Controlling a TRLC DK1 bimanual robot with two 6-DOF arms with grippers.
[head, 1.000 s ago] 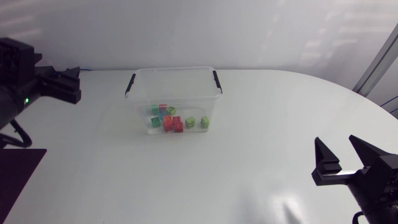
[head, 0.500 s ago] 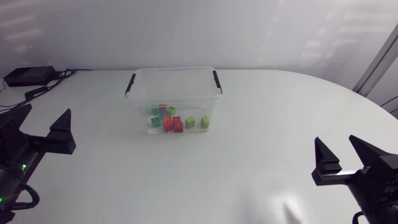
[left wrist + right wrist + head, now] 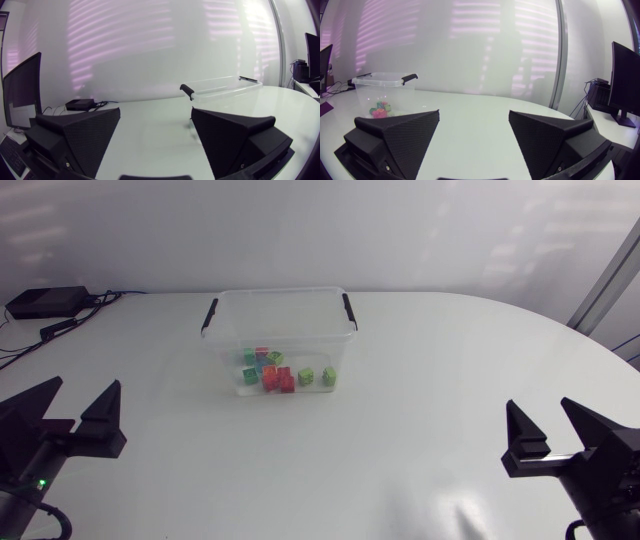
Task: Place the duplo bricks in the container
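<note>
- Duplo bricks [image 3: 280,372], green and red with a bluish 1 among them, lie in a loose heap on the floor of the container [image 3: 279,298], just above the centre of the head view. We see none loose on the table [image 3: 420,380].
- That container is a clear tub with 2 black handle clips, standing upright with no lid on it. In the right wrist view the bricks show through its wall, well ahead of the gripper.
- We judge the placing done, so the step in hand is simply to park cleanly: both arms low at the frame's lower corners, well apart from the tub, with no sweep past its handles.
- Before calling it finished, we would check the strips of table hidden under each gripper, where a stray brick could lie unseen from above.
- Our left gripper [image 3: 80,402] sits at the lower left of the head view, fingers pointing up-frame, jaws spread wide with nothing between them. Its wrist view shows only bare table in the gap.
- Our right gripper [image 3: 545,420] sits at the lower right, level and facing the same way, jaws likewise released and empty.
- At the upper left, a small black box [image 3: 45,302] with cables lies well apart from everything.
</note>
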